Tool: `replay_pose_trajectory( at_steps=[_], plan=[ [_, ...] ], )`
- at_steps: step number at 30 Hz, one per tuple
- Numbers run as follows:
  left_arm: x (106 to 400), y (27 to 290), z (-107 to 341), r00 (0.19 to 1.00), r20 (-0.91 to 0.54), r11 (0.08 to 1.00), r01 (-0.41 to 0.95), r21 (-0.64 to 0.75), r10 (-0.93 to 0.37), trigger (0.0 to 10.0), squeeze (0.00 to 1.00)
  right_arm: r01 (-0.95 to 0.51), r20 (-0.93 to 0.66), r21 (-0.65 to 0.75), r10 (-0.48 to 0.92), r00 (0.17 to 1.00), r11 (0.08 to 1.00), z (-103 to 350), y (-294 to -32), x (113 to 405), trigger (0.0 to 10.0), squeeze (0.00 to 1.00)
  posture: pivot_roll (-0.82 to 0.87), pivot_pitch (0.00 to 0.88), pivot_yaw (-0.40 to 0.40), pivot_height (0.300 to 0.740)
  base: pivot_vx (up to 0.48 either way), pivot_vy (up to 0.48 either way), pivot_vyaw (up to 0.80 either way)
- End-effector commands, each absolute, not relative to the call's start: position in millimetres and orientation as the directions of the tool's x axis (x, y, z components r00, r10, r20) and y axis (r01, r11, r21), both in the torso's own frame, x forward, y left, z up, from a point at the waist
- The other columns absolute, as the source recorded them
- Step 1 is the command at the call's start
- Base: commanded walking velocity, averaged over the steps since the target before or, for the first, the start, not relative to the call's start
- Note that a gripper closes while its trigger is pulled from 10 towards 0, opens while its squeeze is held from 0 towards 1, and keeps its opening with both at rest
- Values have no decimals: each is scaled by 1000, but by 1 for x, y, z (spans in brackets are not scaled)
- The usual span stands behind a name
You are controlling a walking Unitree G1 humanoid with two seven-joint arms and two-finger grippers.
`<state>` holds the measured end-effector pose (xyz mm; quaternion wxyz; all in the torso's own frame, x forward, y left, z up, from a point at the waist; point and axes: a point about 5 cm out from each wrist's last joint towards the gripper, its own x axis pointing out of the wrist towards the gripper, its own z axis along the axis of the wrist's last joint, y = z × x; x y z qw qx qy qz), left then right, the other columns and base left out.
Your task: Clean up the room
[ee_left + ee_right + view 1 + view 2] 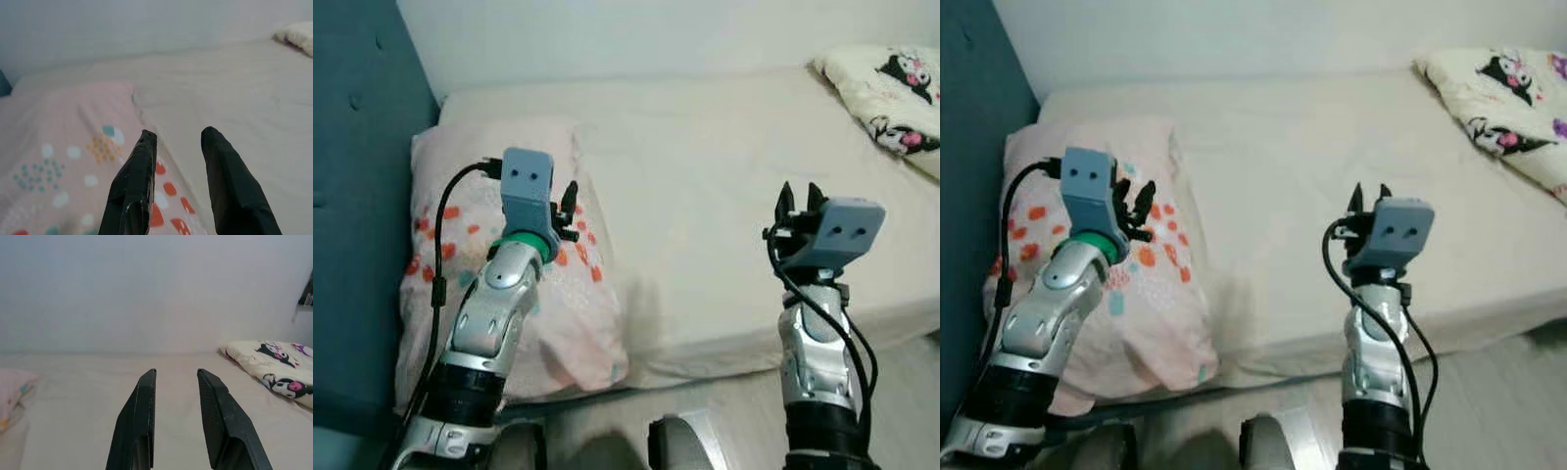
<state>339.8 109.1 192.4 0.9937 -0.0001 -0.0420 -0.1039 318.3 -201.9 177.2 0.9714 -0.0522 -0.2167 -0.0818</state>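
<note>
Soft pink spotted pillow on smooth cream bed. Left gripper above pillow, fingers apart. Right gripper over sheet, fingers apart. Cartoon-print blanket crumpled.

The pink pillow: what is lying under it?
The pink pillow lies on the cream bed sheet, beside the blue headboard, its near end hanging over the bed's edge. The left gripper hovers above it. Anything beneath stays covered.
</note>
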Motion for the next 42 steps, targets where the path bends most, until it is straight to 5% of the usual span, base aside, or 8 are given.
replay_pose_trajectory(
  at_steps=[1,17,42],
  plan=[
    [340,105,190,968,82,972,236,22,-237,10000,0,194,400,-65,-152,904,979,169,-204,316,10000,0,-61,0,19,693,0,0,0],
    [336,95,172,944,68,945,317,84,-323,10000,0,179,377,-60,-144,915,982,163,-192,320,10000,0,-71,0,31,737,0,-18,0],
    [335,92,164,946,71,947,308,95,-315,10000,0,138,355,-39,-116,928,990,156,-179,320,10000,0,-71,6,32,737,0,-474,0]
  ],
)
